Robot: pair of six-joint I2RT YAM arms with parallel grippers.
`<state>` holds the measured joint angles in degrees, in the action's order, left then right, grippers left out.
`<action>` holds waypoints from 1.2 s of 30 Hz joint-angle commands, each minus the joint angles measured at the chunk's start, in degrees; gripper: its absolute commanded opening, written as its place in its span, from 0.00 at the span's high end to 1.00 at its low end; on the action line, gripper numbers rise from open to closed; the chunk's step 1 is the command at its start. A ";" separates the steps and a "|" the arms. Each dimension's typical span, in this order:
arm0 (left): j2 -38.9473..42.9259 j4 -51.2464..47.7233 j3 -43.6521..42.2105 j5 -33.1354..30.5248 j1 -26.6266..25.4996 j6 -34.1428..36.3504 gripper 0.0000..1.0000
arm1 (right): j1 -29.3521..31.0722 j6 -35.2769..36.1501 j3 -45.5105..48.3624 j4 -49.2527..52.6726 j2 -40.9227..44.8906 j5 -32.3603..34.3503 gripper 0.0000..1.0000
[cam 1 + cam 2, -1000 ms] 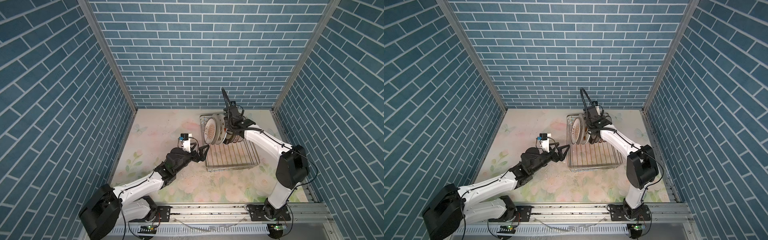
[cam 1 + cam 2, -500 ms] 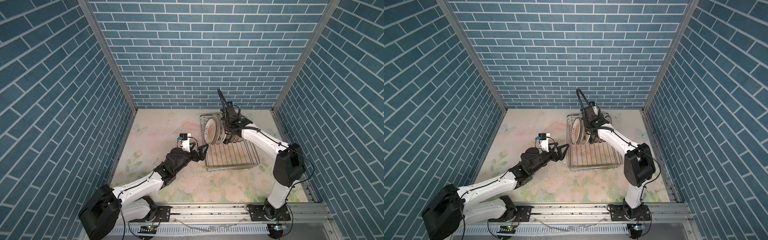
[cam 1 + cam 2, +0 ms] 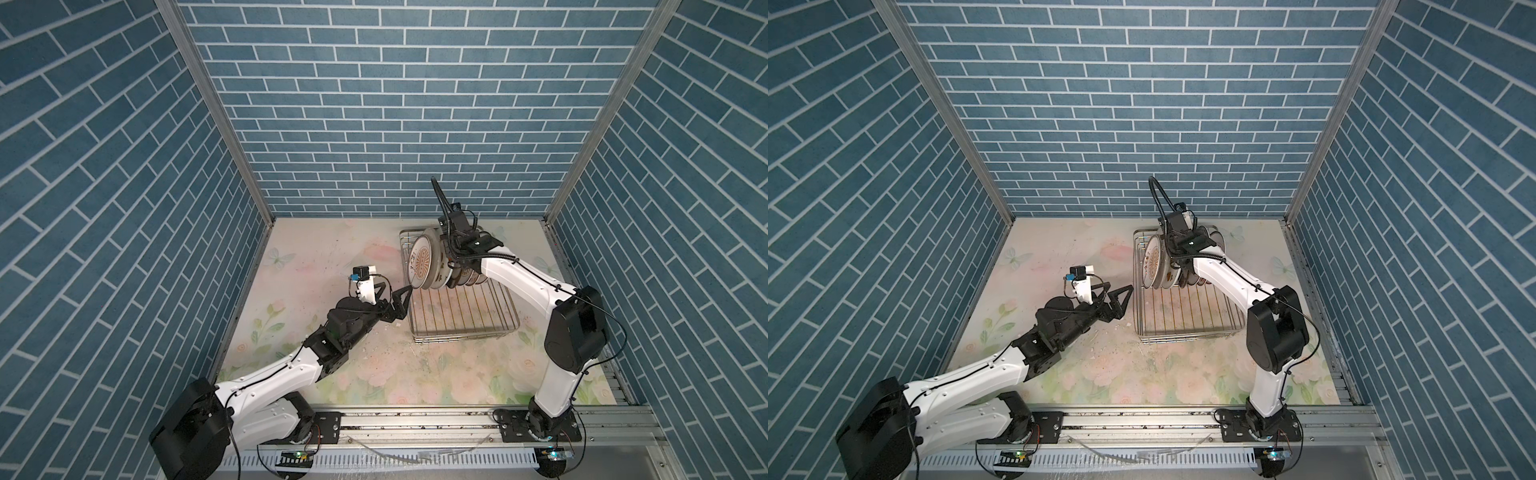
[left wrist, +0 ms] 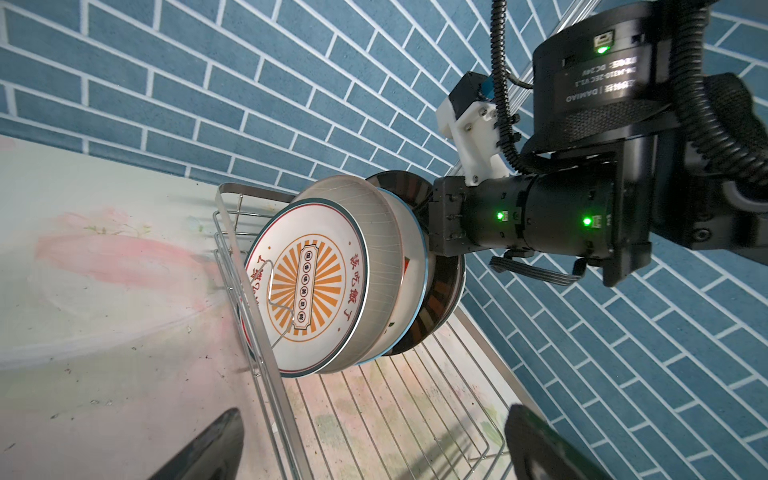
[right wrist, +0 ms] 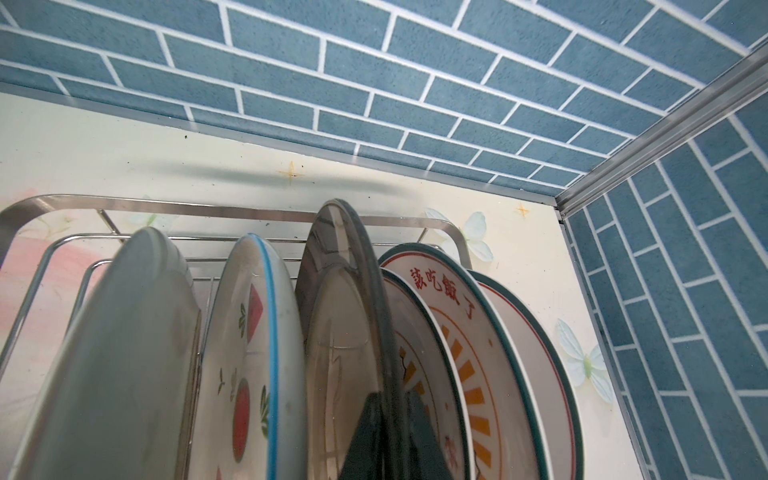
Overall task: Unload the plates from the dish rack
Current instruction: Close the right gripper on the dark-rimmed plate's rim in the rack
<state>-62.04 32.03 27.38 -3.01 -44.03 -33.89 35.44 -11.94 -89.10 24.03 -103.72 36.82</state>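
My right gripper (image 5: 392, 419) pinches the top rim of the grey plate (image 5: 332, 316), which stands on edge directly beneath it, between neighbouring plates (image 5: 245, 332) at the dish rack (image 5: 124, 202) far end. My left gripper (image 3: 1119, 293) hovers spread, farther off.

Left gripper (image 3: 1121, 286) agape, raised; right gripper (image 5: 390, 397) clamped tight, raised.
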 commanded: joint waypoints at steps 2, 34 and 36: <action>0.18 -0.81 -0.47 -1.30 -0.28 0.59 0.00 | -0.47 1.02 -2.73 -3.35 0.57 6.50 0.98; 3.42 -1.62 -1.27 -0.51 -0.27 0.25 0.00 | 1.01 8.78 -1.11 -5.32 12.42 12.05 1.00; 3.35 -1.53 -1.32 -0.37 -0.27 0.15 0.00 | 1.16 9.25 -0.63 -5.73 13.06 12.12 1.00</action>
<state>-59.37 30.33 26.63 -3.42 -44.03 -33.93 36.62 -4.82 -89.08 23.40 -94.65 44.31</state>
